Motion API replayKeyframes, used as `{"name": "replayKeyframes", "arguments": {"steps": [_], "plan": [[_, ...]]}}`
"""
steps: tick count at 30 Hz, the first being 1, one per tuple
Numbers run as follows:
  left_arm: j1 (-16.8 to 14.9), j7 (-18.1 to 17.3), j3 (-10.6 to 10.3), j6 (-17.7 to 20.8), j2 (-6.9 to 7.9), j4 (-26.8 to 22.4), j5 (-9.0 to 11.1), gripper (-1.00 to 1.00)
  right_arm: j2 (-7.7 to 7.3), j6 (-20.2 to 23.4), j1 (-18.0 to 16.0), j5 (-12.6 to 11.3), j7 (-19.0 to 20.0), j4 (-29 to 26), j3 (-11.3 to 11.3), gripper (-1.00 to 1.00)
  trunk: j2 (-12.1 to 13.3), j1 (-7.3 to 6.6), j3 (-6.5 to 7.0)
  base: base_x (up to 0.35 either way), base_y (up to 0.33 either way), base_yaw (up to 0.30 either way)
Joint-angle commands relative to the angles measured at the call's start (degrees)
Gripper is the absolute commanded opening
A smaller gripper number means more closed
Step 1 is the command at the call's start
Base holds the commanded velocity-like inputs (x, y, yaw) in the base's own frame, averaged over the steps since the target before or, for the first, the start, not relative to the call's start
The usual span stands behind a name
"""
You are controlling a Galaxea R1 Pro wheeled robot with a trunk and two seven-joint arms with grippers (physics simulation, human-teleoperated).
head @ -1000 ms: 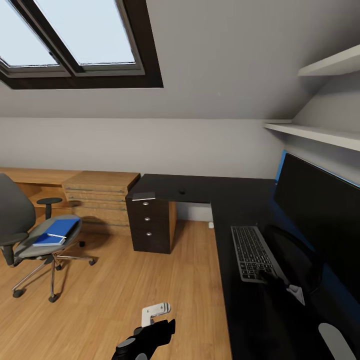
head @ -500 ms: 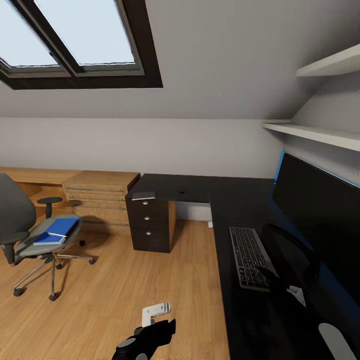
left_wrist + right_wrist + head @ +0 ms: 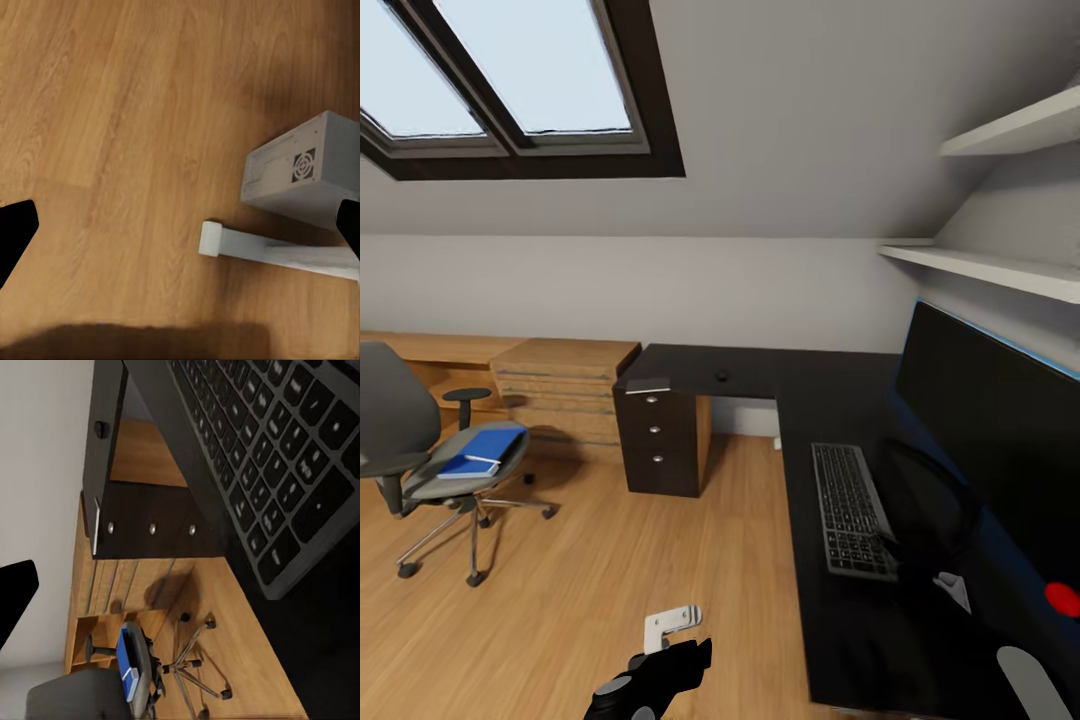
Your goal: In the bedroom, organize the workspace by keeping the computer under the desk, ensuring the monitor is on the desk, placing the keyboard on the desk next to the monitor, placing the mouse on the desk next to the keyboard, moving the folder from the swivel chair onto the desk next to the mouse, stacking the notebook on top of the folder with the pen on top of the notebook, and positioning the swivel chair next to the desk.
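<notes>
Currently I see the folder (image 3: 488,449) lying on the chair (image 3: 430,450), well apart from the worktop (image 3: 840,380) bearing keyboard (image 3: 850,508) and monitor (image 3: 1000,430). Left gripper (image 3: 180,225) spread wide; right gripper: cannot tell.

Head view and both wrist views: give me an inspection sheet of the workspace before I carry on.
Surface: desk, black, L-shaped.
Job's things: monitor and keyboard on the desk, side by side; mouse on the far wing; folder on the swivel chair, which stands away from the desk; notebook and pen not clearly identifiable.
Clutter: white vented box on the floor, possibly the computer; red spot, unidentified.
Grippers: left gripper open above the floor; right gripper near the keyboard, one finger visible, opening unclear.
Cables: nothing seen.
Surroundings: wooden chest, skylight, wall shelves.
</notes>
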Motion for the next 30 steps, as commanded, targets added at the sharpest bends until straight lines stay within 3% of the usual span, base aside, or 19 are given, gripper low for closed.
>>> {"name": "replayKeyframes", "arguments": {"steps": [1, 22, 30], "plan": [[-0.04, 0.56, -0.07, 0.11, 0.01, -0.07, 0.6, 1.0, 0.0, 0.25, -0.04, -0.6, -0.55, -0.09, -0.07, 1.0, -0.05, -0.03, -0.07, -0.325, 0.0, 0.0], [-0.04, 0.59, 0.17, 0.16, 0.02, 0.08, 0.54, 1.0, 0.05, 0.29, -0.04, -0.51, -0.41, -0.1, 0.15, 1.0, -0.05, -0.03, -0.07, -0.248, 0.0, 0.0], [-0.04, 1.09, 0.12, 0.09, 3.23, 1.55, 0.43, 1.0, 0.05, 0.26, -0.01, -0.3, -0.29, -0.87, 4.16, 1.0, -0.05, -0.03, -0.07, -0.334, 0.0, 0.0]]}}
